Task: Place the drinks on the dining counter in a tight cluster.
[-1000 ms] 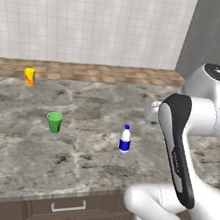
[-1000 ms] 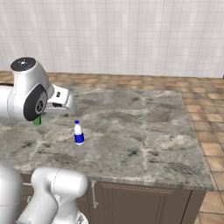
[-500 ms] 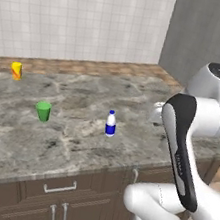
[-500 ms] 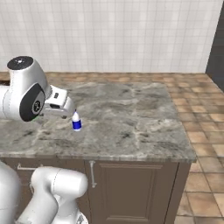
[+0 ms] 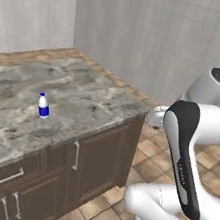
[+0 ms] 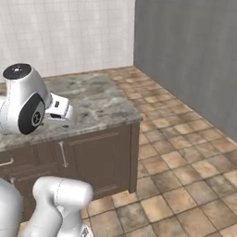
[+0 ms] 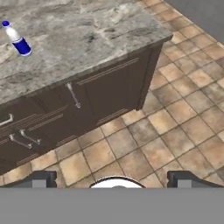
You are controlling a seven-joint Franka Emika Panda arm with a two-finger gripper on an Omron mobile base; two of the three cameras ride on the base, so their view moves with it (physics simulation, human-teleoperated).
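Note:
One of the drinks, a small white bottle (image 5: 42,106) with a blue label and cap, stands upright on the dining counter (image 5: 99,97), well in from its right-hand corner. In the hand view the bottle (image 7: 15,39) sits at the far upper left on the marbled top (image 7: 96,35). My gripper (image 7: 113,180) hangs over the floor in front of the counter's corner, far from the bottle. It is open, its fingertips (image 7: 41,178) wide apart with nothing between them. My hand (image 6: 59,108) is level with the counter edge (image 6: 99,99).
Brown cabinet doors and drawers (image 7: 100,92) with metal handles run under the counter. Terracotta floor tiles (image 6: 185,157) spread to the right. A grey wall (image 6: 190,55) closes the far right side, and a pale tiled wall (image 5: 160,34) stands behind the counter.
The base has swung right, so the whole scene slid left; the green and yellow-orange cups left the views. The bottle keeps its place on the counter. The gripper stays open.

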